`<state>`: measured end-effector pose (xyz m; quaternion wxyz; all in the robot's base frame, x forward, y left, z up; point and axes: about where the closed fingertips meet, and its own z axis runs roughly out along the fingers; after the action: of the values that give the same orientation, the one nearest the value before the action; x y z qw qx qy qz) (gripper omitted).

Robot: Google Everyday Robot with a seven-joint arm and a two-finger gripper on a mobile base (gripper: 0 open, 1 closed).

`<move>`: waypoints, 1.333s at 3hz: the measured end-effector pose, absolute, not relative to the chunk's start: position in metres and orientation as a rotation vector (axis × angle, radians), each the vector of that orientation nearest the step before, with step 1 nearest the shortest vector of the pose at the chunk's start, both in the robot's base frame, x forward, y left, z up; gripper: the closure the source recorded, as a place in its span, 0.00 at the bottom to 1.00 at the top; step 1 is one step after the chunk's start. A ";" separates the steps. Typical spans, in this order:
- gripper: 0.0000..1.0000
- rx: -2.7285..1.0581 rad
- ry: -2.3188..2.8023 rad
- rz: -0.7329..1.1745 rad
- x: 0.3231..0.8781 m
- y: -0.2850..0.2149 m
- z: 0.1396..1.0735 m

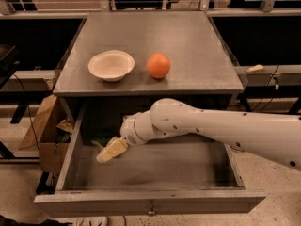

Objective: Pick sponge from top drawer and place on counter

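The pincer [109,151] sits low in the open top drawer [188,169], toward its 9 o'clock side; it is wide open. A dim dark-green patch just beside it at 11 o'clock looks like the sponge [101,139]. On the worktop [188,41], a white bowl [111,65] sits at 9 o'clock of an orange [158,65].

Bowl [111,65] left of orange [158,65] on counter [188,36]; jaws in top drawer [178,168]

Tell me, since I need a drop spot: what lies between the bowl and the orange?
Nothing: bare counter between bowl and orange, in the camera view. The gripper is down in the drawer, at its left.
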<state>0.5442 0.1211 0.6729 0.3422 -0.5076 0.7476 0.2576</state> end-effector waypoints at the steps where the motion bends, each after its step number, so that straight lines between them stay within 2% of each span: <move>1: 0.00 -1.366 1.917 0.657 0.546 0.136 0.670; 4: 0.00 -1.317 1.976 0.562 0.570 0.166 0.612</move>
<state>0.5698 0.1664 0.6117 0.3435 -0.5067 0.7606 0.2161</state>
